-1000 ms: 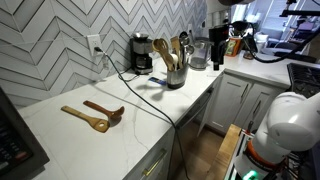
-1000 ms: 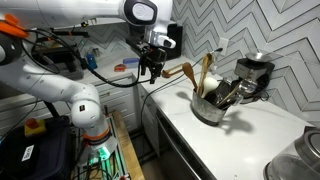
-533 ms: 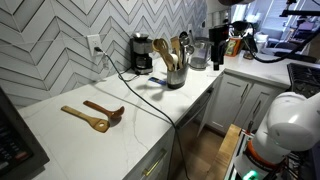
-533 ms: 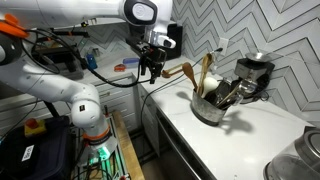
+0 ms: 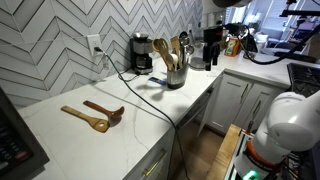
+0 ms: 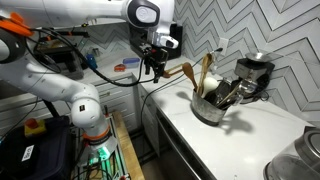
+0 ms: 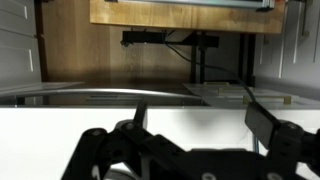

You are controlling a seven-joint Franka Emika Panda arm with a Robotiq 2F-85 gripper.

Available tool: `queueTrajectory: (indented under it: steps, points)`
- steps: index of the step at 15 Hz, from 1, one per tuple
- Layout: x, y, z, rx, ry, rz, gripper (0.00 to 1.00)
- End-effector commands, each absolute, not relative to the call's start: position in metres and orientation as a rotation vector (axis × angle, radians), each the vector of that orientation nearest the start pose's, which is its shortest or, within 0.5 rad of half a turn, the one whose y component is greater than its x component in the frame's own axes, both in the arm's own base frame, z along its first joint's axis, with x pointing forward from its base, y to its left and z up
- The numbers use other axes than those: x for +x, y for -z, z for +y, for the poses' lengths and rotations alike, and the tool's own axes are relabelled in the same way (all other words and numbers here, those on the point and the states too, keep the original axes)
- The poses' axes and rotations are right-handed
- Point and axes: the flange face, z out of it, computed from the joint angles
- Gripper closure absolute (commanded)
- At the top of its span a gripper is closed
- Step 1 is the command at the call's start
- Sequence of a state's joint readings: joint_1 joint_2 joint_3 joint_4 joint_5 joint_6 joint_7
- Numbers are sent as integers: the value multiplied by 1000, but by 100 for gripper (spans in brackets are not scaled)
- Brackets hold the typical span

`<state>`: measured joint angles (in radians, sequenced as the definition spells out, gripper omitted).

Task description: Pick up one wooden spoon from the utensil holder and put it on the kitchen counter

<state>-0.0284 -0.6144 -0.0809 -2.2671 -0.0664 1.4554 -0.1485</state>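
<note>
Spoon (image 6: 205, 72) sits in the holder (image 6: 210, 108), slim and pale, leaning upright among broader wooden heads; in an exterior view the holder (image 5: 176, 74) is mid-counter (image 5: 60, 140), just beside the coffee maker (image 5: 142, 52). The gripper (image 6: 153, 70) hangs well apart from it, off towards the counter's end. In the wrist view the gripper (image 7: 195, 115) is spread wide, with nothing between the fingers (image 7: 262, 122).

The danger is that crowded bunch. The jaws could close on a broad neighbour instead, or the thin handle could drag the others and rock the holder. A black cable (image 5: 140, 92) crosses the counter and could foul the set-down.

The count: one holder, roughly three wooden heads showing in it, and two darker utensils (image 5: 92, 116) lying flat further along. One coffee maker.
</note>
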Motion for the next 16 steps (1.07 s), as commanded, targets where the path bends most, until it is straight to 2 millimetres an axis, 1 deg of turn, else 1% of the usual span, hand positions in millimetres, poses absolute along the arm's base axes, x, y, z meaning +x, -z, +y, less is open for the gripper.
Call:
queueTrajectory:
  steps: [1,4,7,10,13,16]
  points:
    - [378,-563,-24,-3092,-108,39,0]
    - [402,-567,-9,-3121,93,112,0]
    - [416,-573,-8,-3176,222,219,0]
    - [426,-577,-11,-3225,324,286,0]
    - [438,-574,-9,-3254,383,272,0]
    - [451,-568,-4,-3284,398,231,0]
